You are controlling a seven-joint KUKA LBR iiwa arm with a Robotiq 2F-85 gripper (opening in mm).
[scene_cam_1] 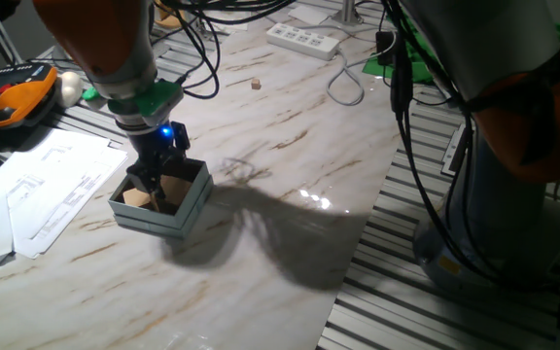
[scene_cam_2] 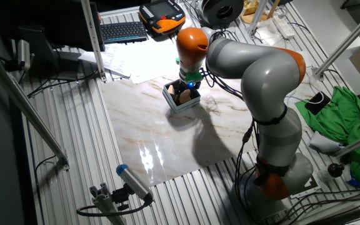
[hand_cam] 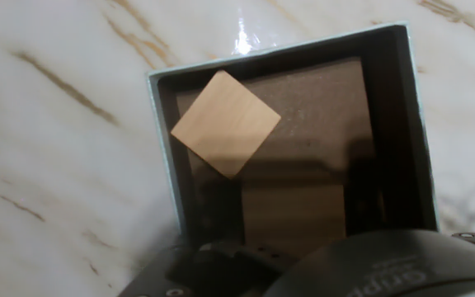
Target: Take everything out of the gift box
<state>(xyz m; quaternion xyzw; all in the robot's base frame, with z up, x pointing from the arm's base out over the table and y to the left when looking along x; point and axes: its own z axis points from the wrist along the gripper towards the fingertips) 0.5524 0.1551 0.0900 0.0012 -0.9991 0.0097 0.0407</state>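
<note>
The grey-blue gift box (scene_cam_1: 191, 207) stands on the marble table, left of the middle; it also shows in the other fixed view (scene_cam_2: 179, 105) and in the hand view (hand_cam: 264, 54). My gripper (scene_cam_1: 156, 192) reaches down inside it. In the hand view one light-tan wooden block (hand_cam: 225, 122) lies free in a corner of the brown inside. A second wooden block (hand_cam: 293, 216) sits in shadow between my fingers (hand_cam: 218, 210), which stand open. My gripper (hand_cam: 291, 206) is not shut on this block, which rests low in the box. No multicoloured puzzle cube shows.
White paper sheets (scene_cam_1: 56, 190) lie left of the box, with a teach pendant (scene_cam_1: 13, 97) behind them. A tiny tan cube (scene_cam_1: 257, 85) and a power strip (scene_cam_1: 304, 39) lie at the far side. Cables hang above the table. A green cloth (scene_cam_2: 342, 119) lies off the table.
</note>
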